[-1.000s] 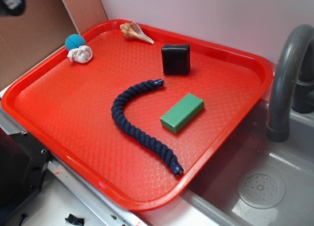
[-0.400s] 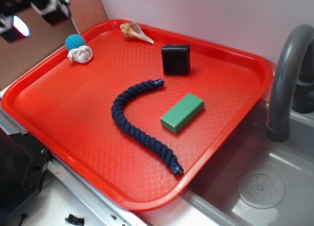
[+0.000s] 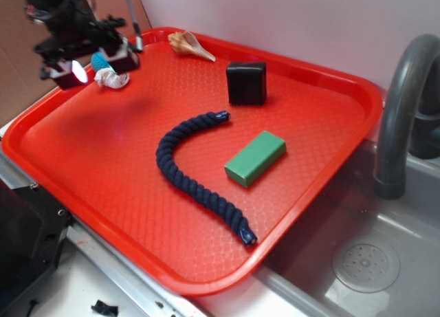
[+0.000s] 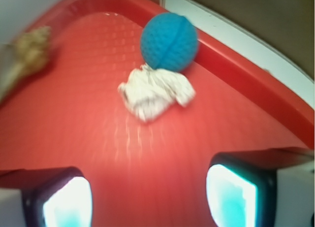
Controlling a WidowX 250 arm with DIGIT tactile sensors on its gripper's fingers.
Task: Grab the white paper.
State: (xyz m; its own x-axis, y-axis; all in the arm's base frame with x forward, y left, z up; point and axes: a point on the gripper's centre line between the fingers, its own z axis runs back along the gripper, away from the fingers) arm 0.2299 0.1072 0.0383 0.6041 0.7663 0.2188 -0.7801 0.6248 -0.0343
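- The white paper (image 4: 155, 93) lies on the red tray (image 3: 103, 186) near its far left corner, just beside the left rim and touching the blue ball (image 4: 169, 41) that sits behind it against that rim.
- In the wrist view the paper and ball show whole, with clear tray floor between them and the two fingers (image 4: 64, 200) at the bottom of the frame; the fingers stand wide apart and nothing is between them, so the end effector (image 4: 147, 197) is released and empty.
- In the exterior view the end effector (image 3: 89, 59) hangs over the same corner and partly covers the ball (image 3: 101, 58); only part of the paper (image 3: 112, 77) shows beside it. Its spread cannot be read from here.
- Only the exterior view shows the rest of the tray: a seashell (image 3: 191, 45) at the far rim, a black box (image 3: 247, 82) toward the far right, a dark blue rope (image 3: 196, 172) curved across the middle, and a green block (image 3: 255, 157) just right of the rope.
- The wrist view shows the seashell (image 4: 27, 54) only as a blur at its left edge.
- A grey tap (image 3: 402, 111) and sink (image 3: 364, 262) stand off the tray's right edge.
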